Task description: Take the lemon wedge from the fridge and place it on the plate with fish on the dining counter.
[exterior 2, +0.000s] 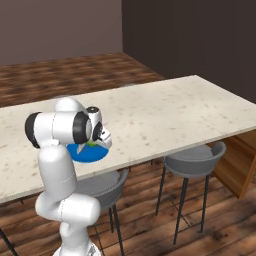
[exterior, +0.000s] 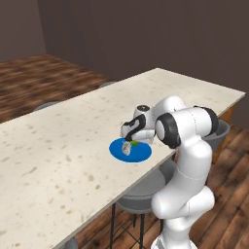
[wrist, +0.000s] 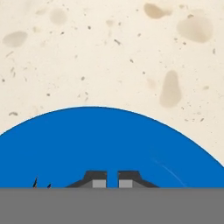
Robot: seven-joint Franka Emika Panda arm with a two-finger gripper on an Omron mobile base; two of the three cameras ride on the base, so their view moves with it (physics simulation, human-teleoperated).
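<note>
Dark gripper (wrist: 107, 179) fingertips are seen pinched together over the round blue plate (wrist: 109, 144); a yellow-green lemon wedge (exterior: 133, 143) is glimpsed near the pale fish (exterior: 127, 148). Risk: wedge dragged off during retreat if stuck.

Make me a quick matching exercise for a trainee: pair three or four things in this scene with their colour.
Things:
1. plate
2. fish
3. dining counter
4. stool seat

Colours:
A. beige with brown speckles
B. grey
C. bright blue
D. pale grey-white

Pairs: 1-C, 2-D, 3-A, 4-B
</note>
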